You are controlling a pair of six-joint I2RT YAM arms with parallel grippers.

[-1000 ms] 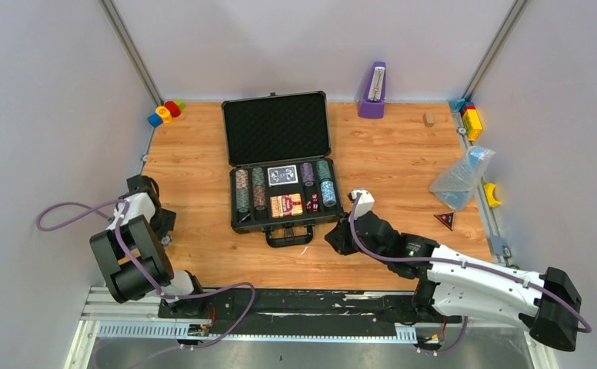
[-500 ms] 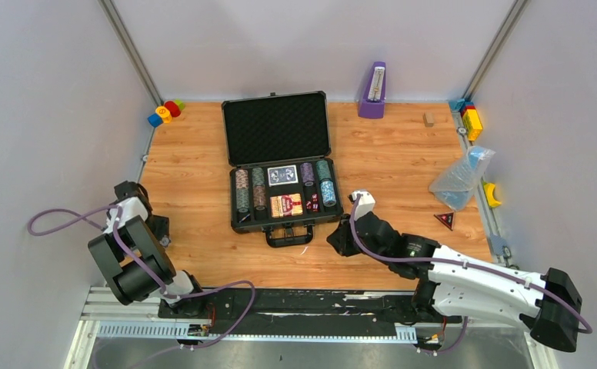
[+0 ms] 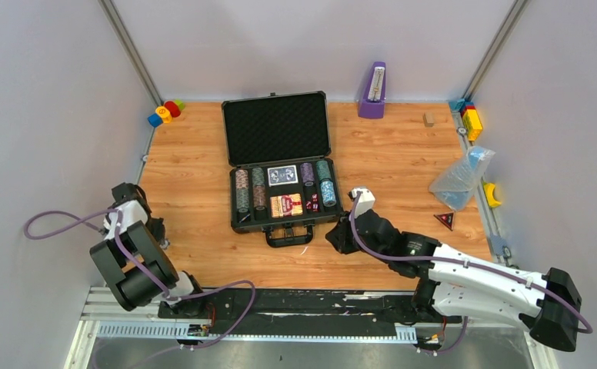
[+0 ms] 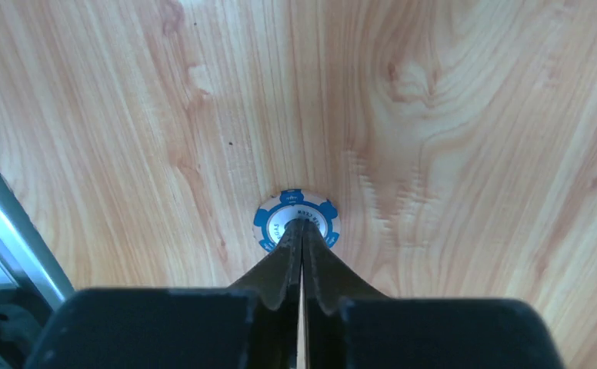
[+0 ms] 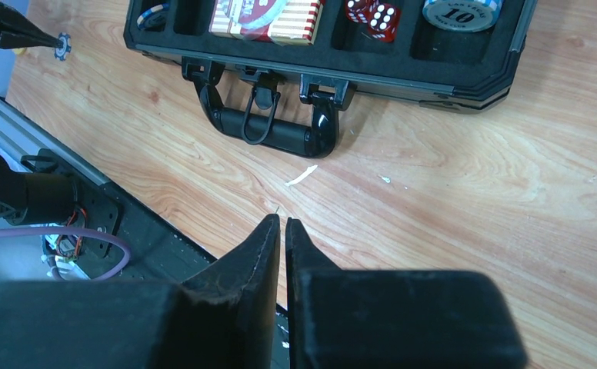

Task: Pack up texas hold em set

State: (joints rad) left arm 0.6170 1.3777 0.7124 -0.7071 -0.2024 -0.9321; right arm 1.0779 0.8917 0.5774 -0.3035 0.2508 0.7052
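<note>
The dark grey case [image 3: 238, 223] lies open mid-table with its foam lid [image 3: 277, 129] up. Chip rolls [image 3: 241, 192], card decks [image 3: 283, 175] and red dice [image 3: 312, 204] sit in its slots. A lone blue and white poker chip [image 4: 268, 219] lies flat on the wood at the left. My left gripper [image 4: 301, 223] is shut with its tips over the chip's face and nothing between them. Shut and empty, my right gripper [image 5: 282, 221] hovers over bare wood in front of the case's black handle [image 5: 268, 131].
A purple metronome [image 3: 372, 91] stands at the back. Toy blocks sit at the back left [image 3: 165, 113] and back right [image 3: 471, 117]. At the right are a clear plastic bag [image 3: 461, 178], a yellow piece [image 3: 493, 194] and a red triangle [image 3: 445, 221]. A metal rail [image 4: 11, 231] runs close left of the chip.
My left gripper has gone from open to shut, and that arm has drifted slightly left and nearer. The right arm has not moved.
</note>
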